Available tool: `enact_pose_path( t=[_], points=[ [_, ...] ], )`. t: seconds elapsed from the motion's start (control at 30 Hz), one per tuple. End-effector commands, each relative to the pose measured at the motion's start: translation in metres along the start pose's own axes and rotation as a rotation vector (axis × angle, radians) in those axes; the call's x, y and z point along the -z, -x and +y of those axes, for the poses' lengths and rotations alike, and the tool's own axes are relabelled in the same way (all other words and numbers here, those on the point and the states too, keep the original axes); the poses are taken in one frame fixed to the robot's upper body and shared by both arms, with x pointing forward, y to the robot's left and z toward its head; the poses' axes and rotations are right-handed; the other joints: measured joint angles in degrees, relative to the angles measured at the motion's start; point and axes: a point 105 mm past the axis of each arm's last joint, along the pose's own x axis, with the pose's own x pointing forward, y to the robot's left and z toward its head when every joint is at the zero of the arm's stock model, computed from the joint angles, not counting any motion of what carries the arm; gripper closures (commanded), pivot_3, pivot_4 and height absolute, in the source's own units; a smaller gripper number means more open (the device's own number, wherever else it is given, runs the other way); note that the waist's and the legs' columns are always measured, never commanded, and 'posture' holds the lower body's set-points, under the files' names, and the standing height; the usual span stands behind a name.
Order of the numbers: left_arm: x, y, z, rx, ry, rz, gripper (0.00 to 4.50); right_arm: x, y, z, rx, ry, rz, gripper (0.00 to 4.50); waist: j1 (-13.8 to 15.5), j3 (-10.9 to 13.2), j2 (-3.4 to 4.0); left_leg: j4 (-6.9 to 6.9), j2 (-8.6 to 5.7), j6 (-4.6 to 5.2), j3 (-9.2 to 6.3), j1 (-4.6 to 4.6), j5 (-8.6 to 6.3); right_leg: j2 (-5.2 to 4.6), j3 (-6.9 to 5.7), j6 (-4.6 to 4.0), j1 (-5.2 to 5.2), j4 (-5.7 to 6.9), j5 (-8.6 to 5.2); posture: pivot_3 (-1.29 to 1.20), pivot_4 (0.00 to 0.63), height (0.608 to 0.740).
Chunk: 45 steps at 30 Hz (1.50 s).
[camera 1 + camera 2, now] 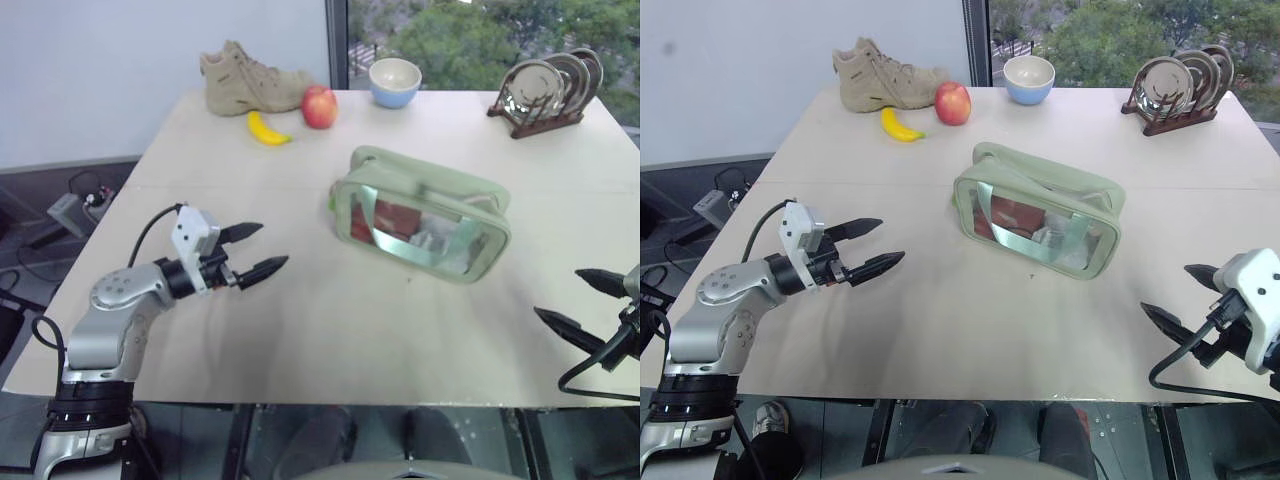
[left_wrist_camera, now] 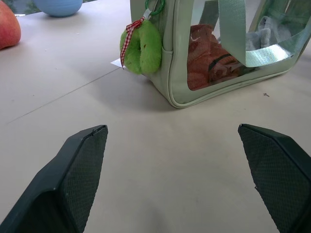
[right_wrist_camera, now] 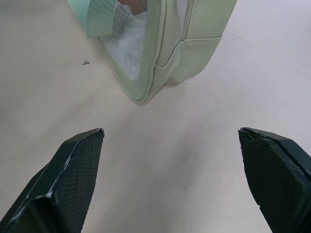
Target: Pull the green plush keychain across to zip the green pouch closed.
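From the head views, you have the green pouch [image 1: 420, 213] lying mid-table, its long axis slanting from far-left to near-right, with the left gripper [image 1: 252, 252] wide open and empty off its left end — the nearer arm, by my judgement — and the right gripper [image 1: 1175, 298] equally spread and empty near the table's right edge. In the left wrist view, the green plush keychain [image 2: 141, 47] hangs at the pouch's left end, straight ahead of the fingers [image 2: 80, 167]. In the right wrist view you face the pouch's opposite end. The beige table [image 1: 330, 320] is bare around it — a window stands behind.
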Motion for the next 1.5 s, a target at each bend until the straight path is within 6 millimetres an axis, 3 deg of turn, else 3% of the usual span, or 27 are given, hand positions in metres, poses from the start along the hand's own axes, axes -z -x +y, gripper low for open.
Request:
enact_pose_path(
  t=[0.03,0.37,0.6,0.9,1.0,1.07,1.1,1.13,1.27,1.5],
  points=[
    [-0.013,0.001,0.004,-0.008,-0.047,-0.035,0.02,-0.021,-0.001,-0.001,0.027,0.070,-0.072,0.00,-0.02,0.00,0.00,0.00,0.00,0.00,0.00,0.00,0.00,0.00,0.00,0.00,0.00,0.00,0.00,0.00,0.150,0.740],
    [-0.023,-0.010,-0.003,0.024,-0.028,-0.110,0.02,-0.084,-0.026,0.019,-0.105,0.020,-0.247,0.00,-0.06,0.16,-0.02,-0.01,0.05,0.03,-0.01,-0.07,-0.02,0.00,0.03,-0.01,-0.01,-0.07,0.00,0.00,0.150,0.740],
    [-0.026,-0.021,-0.005,0.048,-0.050,-0.126,0.02,-0.123,-0.068,0.024,-0.176,0.090,-0.285,0.00,-0.28,0.30,-0.06,0.00,0.06,0.04,0.01,-0.09,-0.03,-0.01,-0.03,-0.01,-0.03,-0.09,0.00,0.00,0.150,0.740],
    [-0.030,-0.035,-0.001,0.052,-0.102,-0.122,0.02,-0.131,-0.116,0.016,-0.196,0.226,-0.235,0.00,-0.32,0.35,-0.14,0.02,0.02,0.07,-0.01,-0.20,-0.04,-0.08,-0.23,0.00,-0.10,-0.11,0.00,0.00,0.150,0.740],
    [-0.029,-0.042,0.004,0.040,-0.129,-0.108,0.00,-0.128,-0.122,0.017,-0.230,0.257,-0.214,0.79,-0.44,0.36,-0.14,0.03,0.02,0.07,-0.03,-0.20,-0.04,-0.07,-0.24,-0.01,-0.11,-0.09,0.00,0.00,0.150,0.740],
    [-0.030,-0.052,0.018,-0.030,-0.120,-0.104,0.00,-0.123,-0.127,0.015,-0.236,0.288,-0.189,1.65,-0.39,0.36,-0.14,0.04,0.02,0.07,-0.02,-0.19,-0.04,-0.07,-0.24,0.00,-0.10,-0.08,0.00,0.00,0.150,0.740],
    [-0.030,-0.059,0.023,-0.060,-0.139,-0.094,0.00,-0.122,-0.129,0.014,-0.236,0.299,-0.184,2.31,-0.40,0.36,-0.15,0.07,0.02,0.07,-0.03,-0.20,-0.04,-0.07,-0.24,0.00,-0.10,-0.07,0.01,0.00,0.150,0.740],
    [-0.030,-0.065,0.027,-0.079,-0.156,-0.086,0.00,-0.121,-0.131,0.013,-0.238,0.311,-0.181,2.46,-0.42,0.36,-0.15,0.09,0.02,0.07,-0.02,-0.20,-0.04,-0.07,-0.24,0.00,-0.10,-0.07,0.01,0.00,0.150,0.740],
    [-0.029,-0.080,0.032,-0.106,-0.196,-0.065,0.00,-0.122,-0.132,0.014,-0.254,0.352,-0.186,4.28,-0.72,0.38,-0.19,0.11,0.02,0.07,-0.01,-0.21,-0.04,-0.08,-0.21,0.00,-0.10,-0.04,0.01,0.00,0.150,0.740],
    [-0.025,-0.102,0.036,-0.124,-0.267,-0.035,0.00,-0.122,-0.132,0.014,-0.267,0.417,-0.201,4.40,-1.56,0.38,-0.20,0.13,0.01,0.07,-0.04,-0.25,-0.04,-0.10,-0.23,0.01,-0.11,-0.04,0.01,0.00,0.150,0.740]
  ],
)
